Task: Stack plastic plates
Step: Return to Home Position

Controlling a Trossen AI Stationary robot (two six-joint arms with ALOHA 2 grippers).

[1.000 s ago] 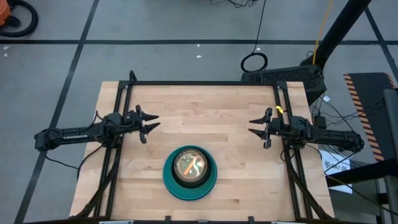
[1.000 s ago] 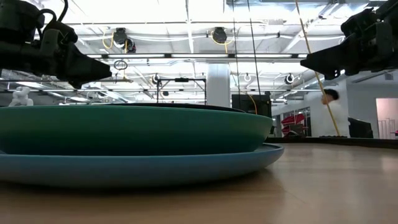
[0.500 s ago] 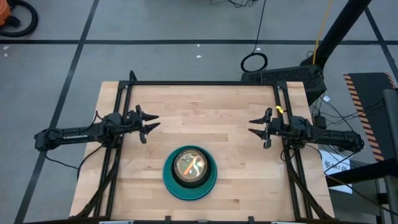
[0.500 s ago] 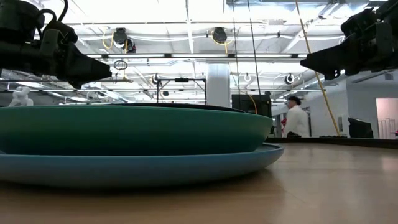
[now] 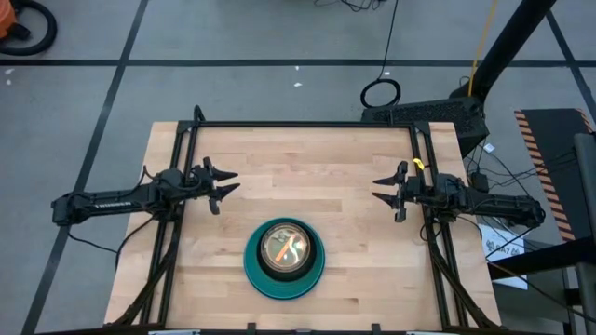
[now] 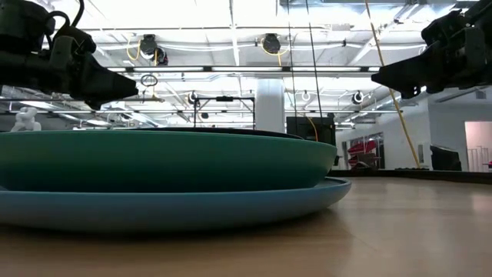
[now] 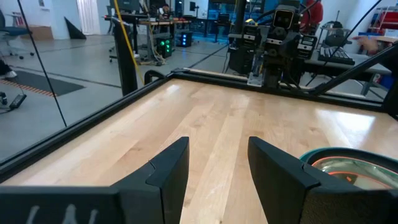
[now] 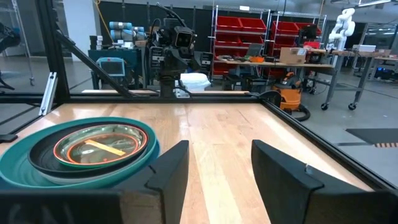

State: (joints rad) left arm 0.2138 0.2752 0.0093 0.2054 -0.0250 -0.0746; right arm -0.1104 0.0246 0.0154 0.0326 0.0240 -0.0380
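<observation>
The plastic plates (image 5: pixel 284 258) stand in one stack near the table's near edge, at its middle: a large blue plate (image 6: pixel 231 206) on the wood, a teal one (image 6: pixel 169 158) in it, a black one (image 8: pixel 43 163) and small translucent ones with an orange rim (image 8: pixel 99 148) on top. My left gripper (image 5: pixel 223 184) hangs open above the table's left side, pointing level toward the right. My right gripper (image 5: pixel 382 194) hangs open above the right side, pointing left. Both are clear of the stack, with nothing between their fingers.
A black frame (image 5: pixel 307 125) runs along the table's far, left and right edges. Bare wood (image 5: pixel 307 177) lies between the two grippers and beyond the stack. In the low view the stack fills the left foreground.
Neither arm nor the plates have moved. A person walked through the room behind the table in the low view and is out of view now.
</observation>
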